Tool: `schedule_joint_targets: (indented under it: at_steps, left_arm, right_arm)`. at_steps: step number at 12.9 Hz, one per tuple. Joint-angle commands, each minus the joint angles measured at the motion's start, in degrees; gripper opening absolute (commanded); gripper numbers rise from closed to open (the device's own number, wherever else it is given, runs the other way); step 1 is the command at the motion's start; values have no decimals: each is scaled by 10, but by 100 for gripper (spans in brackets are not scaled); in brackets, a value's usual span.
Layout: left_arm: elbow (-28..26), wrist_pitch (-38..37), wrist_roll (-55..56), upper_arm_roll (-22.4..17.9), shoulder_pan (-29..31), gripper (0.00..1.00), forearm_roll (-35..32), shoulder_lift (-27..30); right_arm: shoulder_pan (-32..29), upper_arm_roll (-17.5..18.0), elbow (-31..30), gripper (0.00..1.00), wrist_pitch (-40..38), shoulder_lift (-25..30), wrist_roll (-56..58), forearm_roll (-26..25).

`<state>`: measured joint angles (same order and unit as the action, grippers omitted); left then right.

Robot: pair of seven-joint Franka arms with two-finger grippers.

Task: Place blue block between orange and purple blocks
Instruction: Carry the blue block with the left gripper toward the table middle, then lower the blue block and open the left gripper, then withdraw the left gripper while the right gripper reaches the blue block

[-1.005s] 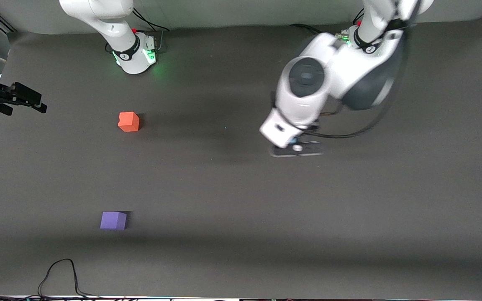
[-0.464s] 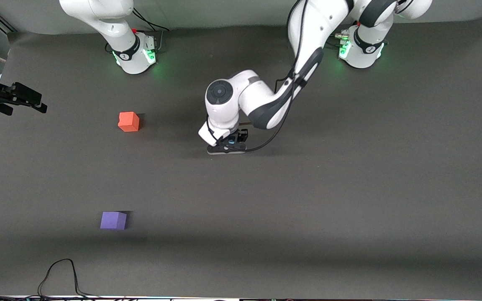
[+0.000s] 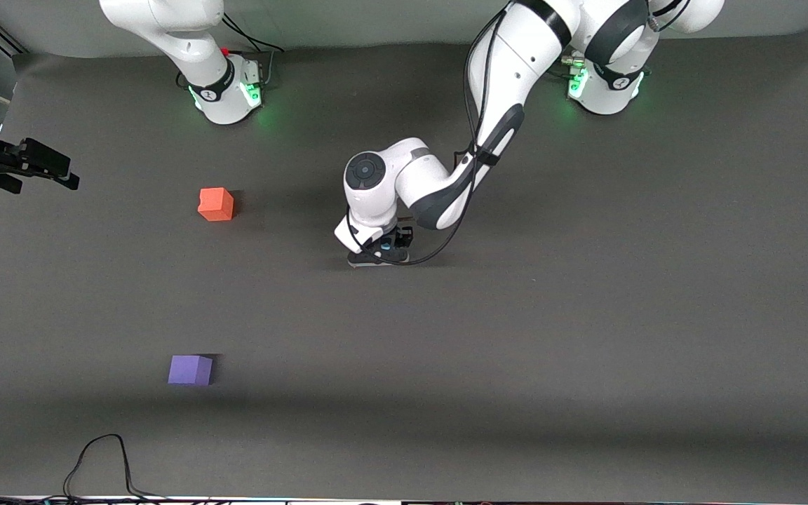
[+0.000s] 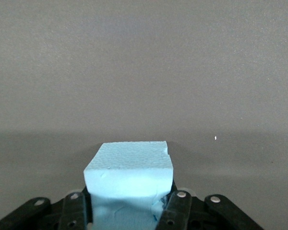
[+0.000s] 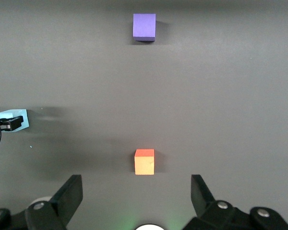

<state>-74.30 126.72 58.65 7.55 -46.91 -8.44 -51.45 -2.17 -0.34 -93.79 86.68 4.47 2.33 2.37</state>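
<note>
My left gripper [image 3: 379,254] is shut on the light blue block [image 4: 129,173], low over the middle of the table. The block and that gripper also show in the right wrist view [image 5: 12,120]. The orange block [image 3: 216,204] sits toward the right arm's end of the table. The purple block [image 3: 190,369] lies nearer to the front camera than the orange one, with bare mat between them. Both also show in the right wrist view, orange [image 5: 144,162] and purple [image 5: 144,26]. My right gripper [image 5: 136,182] is open and empty, high over the table near its base, and the right arm waits.
My black right gripper sticks in at the table's edge at the right arm's end. A black cable [image 3: 99,456] loops on the mat near the front edge. The grey mat [image 3: 586,315] covers the table.
My left arm has carried the blue block from nearer its own end to the middle of the table, toward the orange and purple blocks. It has barely moved in the last half second.
</note>
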Motion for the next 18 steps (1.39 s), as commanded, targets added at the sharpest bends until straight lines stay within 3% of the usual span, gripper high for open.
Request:
schedule_joint_targets:
  at_steps: [1, 2, 3, 6, 8, 11, 14, 18]
  left_arm:
    - [20, -3, 33, -11, -17, 76, -27, -15]
    - [20, -4, 36, -10, -17, 98, -36, -15]
    - [20, -8, 36, -10, -17, 100, -36, -13]
    - [22, -42, 31, -10, -8, 100, -29, 19]
    - [20, -81, 23, -3, 39, 100, -7, 60]
    - [-4, -137, -95, -1, 146, 100, 88, 142]
    - [-68, -216, -268, -1, 280, 100, 141, 243]
    - [-90, -326, -445, -7, 412, 100, 129, 314]
  right_arm:
    - [4, -4, -4, 100, -3, 8, 12, -1]
    - [4, -4, -4, 100, -2, 7, 12, -1]
    - [4, -4, -5, 100, -3, 7, 12, -1]
    - [4, -3, -4, 100, -3, 5, 11, 0]
    - [4, -1, -3, 100, -2, 5, 11, 10]
    - [5, 3, -1, 100, -3, 6, 7, 26]
    - [73, 5, 2, 100, -3, 6, -38, 31]
    - [209, 5, 31, 100, 1, -13, -205, 54]
